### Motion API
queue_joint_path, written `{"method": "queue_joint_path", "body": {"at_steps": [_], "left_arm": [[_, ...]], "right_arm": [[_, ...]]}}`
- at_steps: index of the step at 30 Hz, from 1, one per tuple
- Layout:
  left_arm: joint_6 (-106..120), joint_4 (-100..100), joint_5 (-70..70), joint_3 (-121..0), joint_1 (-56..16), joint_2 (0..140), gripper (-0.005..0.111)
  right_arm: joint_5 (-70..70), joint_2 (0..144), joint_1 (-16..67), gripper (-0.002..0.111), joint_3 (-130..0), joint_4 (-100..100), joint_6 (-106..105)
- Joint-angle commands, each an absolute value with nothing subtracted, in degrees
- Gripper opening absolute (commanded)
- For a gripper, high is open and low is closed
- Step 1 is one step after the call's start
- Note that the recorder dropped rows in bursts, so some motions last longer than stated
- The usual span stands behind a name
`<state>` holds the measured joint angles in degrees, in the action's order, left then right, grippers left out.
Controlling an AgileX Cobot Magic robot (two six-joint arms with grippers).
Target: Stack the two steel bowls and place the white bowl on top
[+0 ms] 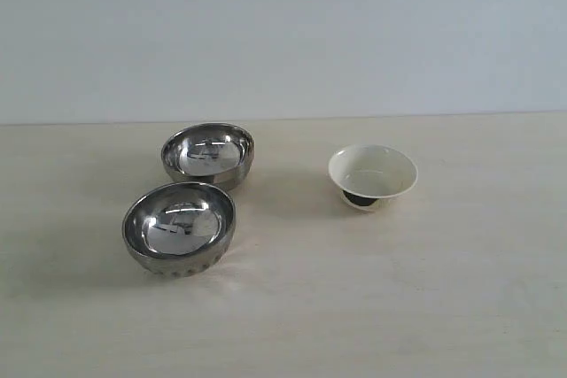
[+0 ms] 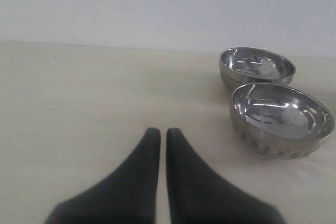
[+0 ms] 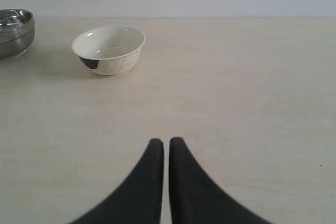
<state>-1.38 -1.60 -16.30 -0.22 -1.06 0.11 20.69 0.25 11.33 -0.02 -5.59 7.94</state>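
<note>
Two shiny steel bowls stand side by side on the pale table, rims nearly touching: the near one (image 1: 179, 228) (image 2: 282, 119) and the far one (image 1: 208, 155) (image 2: 256, 67). The small cream-white bowl (image 1: 372, 176) (image 3: 108, 49) with a dark patch on its side sits upright to their right, apart from them. My left gripper (image 2: 163, 132) is shut and empty, high over bare table well short of the steel bowls. My right gripper (image 3: 166, 142) is also shut and empty, some way back from the white bowl. Neither gripper shows in the exterior view.
The table (image 1: 425, 289) is a light wood-grain surface ending at a plain pale wall (image 1: 283, 33) behind the bowls. One steel bowl's edge (image 3: 16, 32) shows beside the white bowl in the right wrist view.
</note>
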Motion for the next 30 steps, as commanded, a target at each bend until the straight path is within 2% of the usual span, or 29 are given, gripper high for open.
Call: {"method": "queue_joint_path", "body": {"at_steps": [1,21,25,30], "left_arm": [[-1.86,-2.10,-16.27,0.00,-1.26,0.00,0.004],[-2.14,-2.58,-16.27,0.00,-1.25,0.00,0.004],[-16.70,-20.86,-19.36,0.00,-1.25,0.00,0.004],[-18.45,-32.44,-20.77,0.00,-1.25,0.00,0.004]], "right_arm": [[20.40,0.00,10.96,0.000,0.00,-5.64,7.77],[20.40,0.00,10.96,0.000,0.00,-5.64,7.77],[20.40,0.00,10.96,0.000,0.00,-5.64,7.77],[20.40,0.00,10.96,0.000,0.00,-5.64,7.77]]}}
